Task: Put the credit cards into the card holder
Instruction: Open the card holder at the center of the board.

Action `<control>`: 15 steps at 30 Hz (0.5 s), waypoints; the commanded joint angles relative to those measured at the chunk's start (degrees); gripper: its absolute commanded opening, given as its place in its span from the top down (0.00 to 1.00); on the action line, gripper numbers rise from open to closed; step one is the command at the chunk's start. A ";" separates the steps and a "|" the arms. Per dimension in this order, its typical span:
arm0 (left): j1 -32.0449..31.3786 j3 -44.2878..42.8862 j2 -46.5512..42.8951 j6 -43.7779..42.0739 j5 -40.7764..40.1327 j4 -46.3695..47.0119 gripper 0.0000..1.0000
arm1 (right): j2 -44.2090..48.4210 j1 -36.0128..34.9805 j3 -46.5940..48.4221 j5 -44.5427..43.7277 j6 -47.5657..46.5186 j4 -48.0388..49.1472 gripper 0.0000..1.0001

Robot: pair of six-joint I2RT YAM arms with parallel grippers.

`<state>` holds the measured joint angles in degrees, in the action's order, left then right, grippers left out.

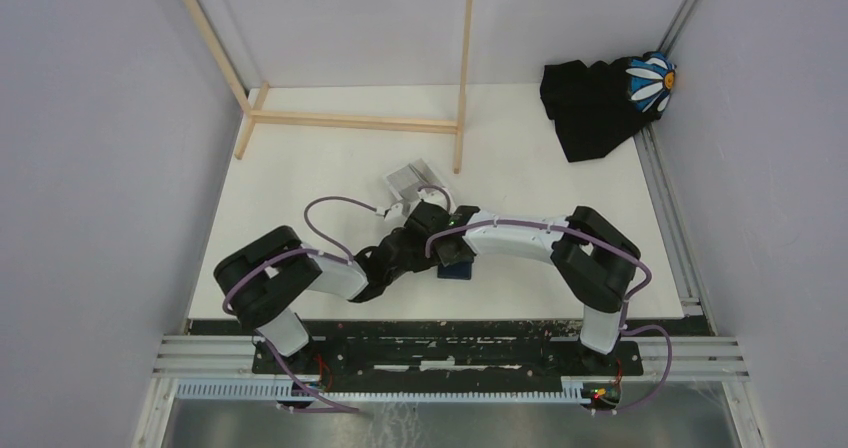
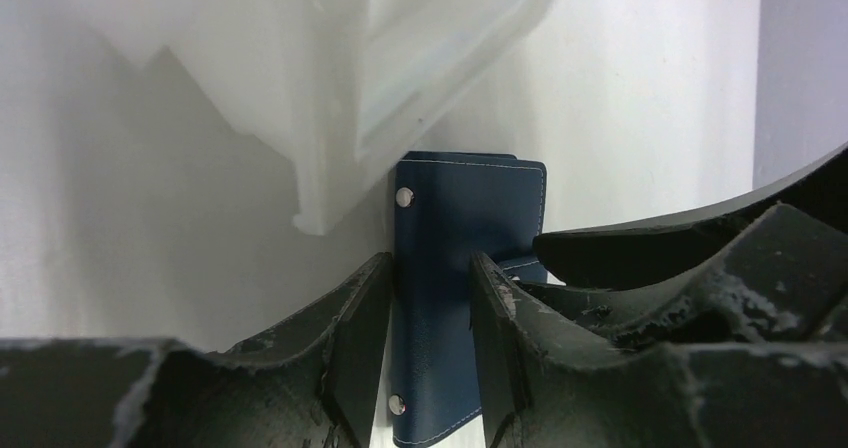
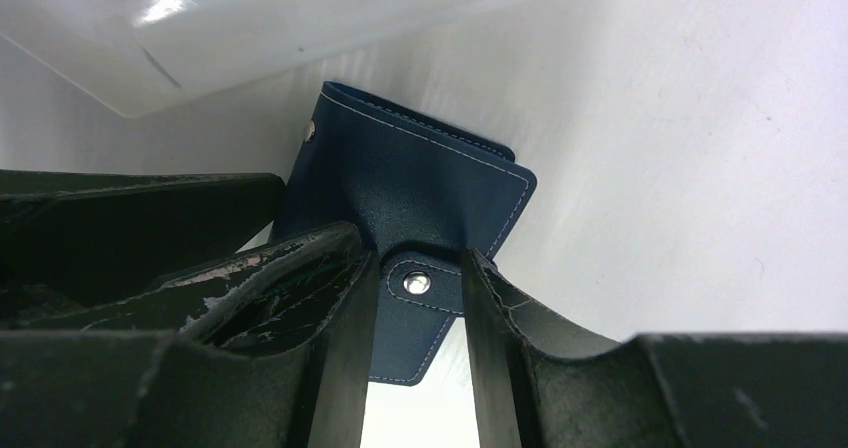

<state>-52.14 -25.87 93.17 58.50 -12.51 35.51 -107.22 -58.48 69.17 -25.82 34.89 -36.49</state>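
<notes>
Left wrist view puts the navy card holder point(image 2: 450, 218) between my left fingers point(image 2: 355, 348), which are still open and closing over it. My right fingers point(image 3: 500, 368) are open around its snap tab from the opposite end. A clear box point(image 2: 330, 68) lies just beside its far edge, and the other side opens onto bare white worktop point(image 1: 560, 178). Farther back stands a wooden frame point(image 1: 350, 120). A black cloth point(image 1: 590, 103) fills the far right corner, with pale walls all round.

White-shelled arms point(image 1: 505, 236) with black joints, looping purple cables point(image 1: 322, 208), and scuffed black gripper fingers point(image 2: 345, 353).
</notes>
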 commanded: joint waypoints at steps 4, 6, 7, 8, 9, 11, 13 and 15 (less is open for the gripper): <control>-6.13 -3.21 7.19 -0.49 12.98 -2.54 0.86 | -5.80 -7.28 -4.45 6.02 -0.51 -2.30 0.57; -6.78 -3.89 7.29 -0.51 12.11 -3.53 0.97 | -5.37 -7.29 -4.54 5.52 -0.62 -2.52 0.57; -7.11 -4.14 7.35 -0.56 11.55 -4.20 0.97 | -5.10 -7.28 -4.64 5.26 -0.62 -2.64 0.57; -7.41 -4.26 7.32 -0.56 11.02 -4.51 0.97 | -4.84 -7.28 -4.80 5.07 -0.63 -2.73 0.57; -7.63 -4.35 7.31 -0.42 10.71 -4.68 0.97 | -4.58 -7.27 -4.79 4.82 -0.62 -2.98 0.57; -8.41 -4.48 7.08 0.16 9.71 -5.60 0.97 | -4.06 -7.27 -5.02 4.13 -0.39 -3.56 0.57; -9.01 -4.54 6.65 0.82 8.18 -7.21 0.97 | -3.45 -7.26 -5.47 3.67 -0.15 -3.81 0.57; -9.64 -4.59 6.29 1.47 7.08 -8.53 0.97 | -3.06 -7.26 -5.97 3.02 0.24 -4.25 0.56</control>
<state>-57.43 -26.76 97.49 59.42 -12.60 40.21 -104.99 -58.52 67.02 -25.80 33.65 -41.67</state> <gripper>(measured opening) 0.063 0.430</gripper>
